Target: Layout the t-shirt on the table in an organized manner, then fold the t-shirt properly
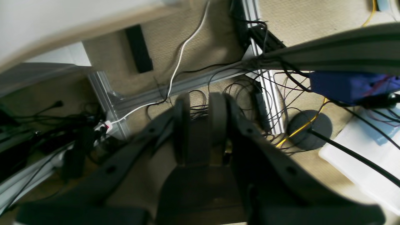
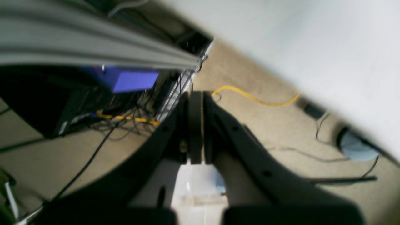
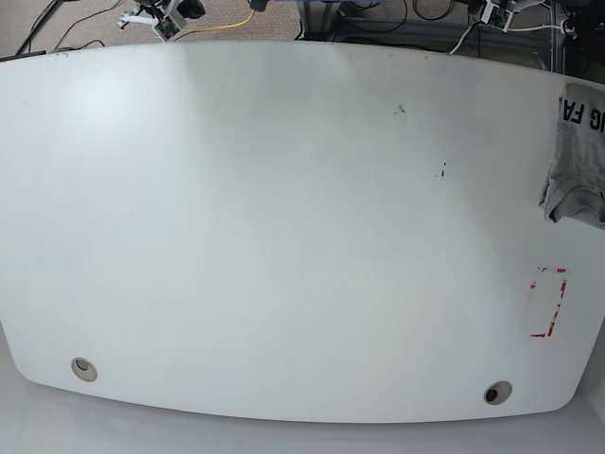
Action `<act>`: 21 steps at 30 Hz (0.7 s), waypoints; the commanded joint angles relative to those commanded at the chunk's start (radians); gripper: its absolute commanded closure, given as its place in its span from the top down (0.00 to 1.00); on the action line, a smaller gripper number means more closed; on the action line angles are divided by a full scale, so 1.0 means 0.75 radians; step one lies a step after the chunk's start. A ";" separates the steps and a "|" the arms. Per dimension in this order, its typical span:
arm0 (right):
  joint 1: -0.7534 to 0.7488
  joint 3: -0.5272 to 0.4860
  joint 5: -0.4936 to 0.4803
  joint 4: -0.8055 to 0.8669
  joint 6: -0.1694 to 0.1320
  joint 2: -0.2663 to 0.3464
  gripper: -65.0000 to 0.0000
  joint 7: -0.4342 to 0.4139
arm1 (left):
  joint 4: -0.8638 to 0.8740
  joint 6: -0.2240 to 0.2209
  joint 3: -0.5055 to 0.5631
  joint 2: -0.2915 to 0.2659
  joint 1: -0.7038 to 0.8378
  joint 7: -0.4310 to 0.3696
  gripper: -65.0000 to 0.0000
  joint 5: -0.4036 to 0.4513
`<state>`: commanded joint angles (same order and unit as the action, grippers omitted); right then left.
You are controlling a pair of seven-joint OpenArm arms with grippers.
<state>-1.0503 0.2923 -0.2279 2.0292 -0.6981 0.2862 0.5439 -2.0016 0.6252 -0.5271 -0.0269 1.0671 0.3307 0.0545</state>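
Note:
The heather-grey t-shirt [image 3: 577,151] lies bunched at the far right edge of the white table [image 3: 284,236], partly cut off by the frame, with black letters showing near its top. Both grippers appear in part at the top edge of the base view. In the left wrist view my left gripper [image 1: 200,106] hangs off the table over the carpeted floor, its fingers [image 1: 182,125] a small gap apart with nothing between them. In the right wrist view my right gripper [image 2: 195,97] also points at the floor, its fingers pressed together on nothing.
A red tape rectangle [image 3: 548,303] marks the table's right side, with round holes [image 3: 83,368] near the front corners. Below the table lie aluminium frame rails [image 1: 187,84], tangled cables [image 1: 281,103], a yellow cable [image 2: 253,97] and a blue box [image 1: 350,87].

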 joint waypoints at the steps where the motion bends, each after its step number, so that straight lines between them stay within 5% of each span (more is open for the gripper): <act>1: -0.029 0.000 0.000 -0.002 0.000 -0.006 0.01 0.000 | 0.012 0.000 0.004 0.000 0.004 0.000 0.14 0.000; 14: -0.049 -0.129 0.143 -0.141 0.000 -0.098 0.01 0.000 | 0.376 -0.004 0.172 0.051 -0.133 0.000 0.14 0.057; 21: 0.074 -0.211 0.211 -0.430 0.000 -0.106 0.01 -0.016 | 0.640 -0.008 0.229 0.065 -0.284 0.000 0.14 0.096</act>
<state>-0.9950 0.1343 -0.0698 1.7070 -0.6981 0.2064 0.5317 -1.5213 0.6191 -0.3552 0.0222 0.8539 0.3307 0.1266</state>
